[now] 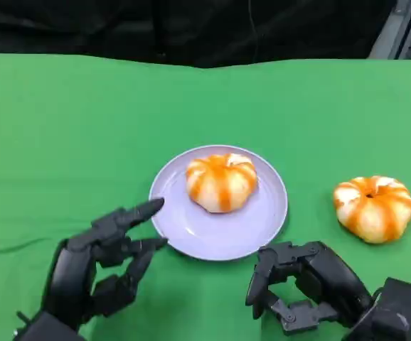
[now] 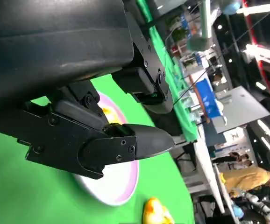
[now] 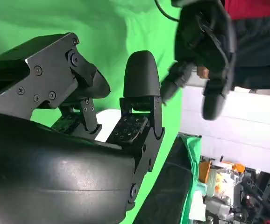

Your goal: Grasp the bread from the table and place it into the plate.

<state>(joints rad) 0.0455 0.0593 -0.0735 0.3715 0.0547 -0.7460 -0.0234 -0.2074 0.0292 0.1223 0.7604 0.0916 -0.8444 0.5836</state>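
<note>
- One bread (image 1: 221,182) already sits in the lavender plate (image 1: 191,227), toward its far side; a second bread (image 1: 373,207) lies on the green bench (image 1: 63,128) to the right of the plate, well apart from its rim.
- The left robot hand (image 1: 102,263) hovers just near-left of the plate, fingers spread with nothing between them; one fingertip points at the plate rim and looks very close to it, though contact cannot be told.
- The right robot hand (image 1: 305,288) is near the plate's near-right edge, fingers curved but apart, holding nothing. The loose bread lies to its far right.
- Risks, as a judgement:
  - The left fingertip could nudge or tip the plate if that arm moves toward it, shifting the bread inside.
  - The loose bread is rounded and glossy; a grip set too high or off-centre could let it roll away across the bench.
  - The plate is partly taken, so setting the second bread down too close could push the first over the rim or leave the new one perched on the edge.
</note>
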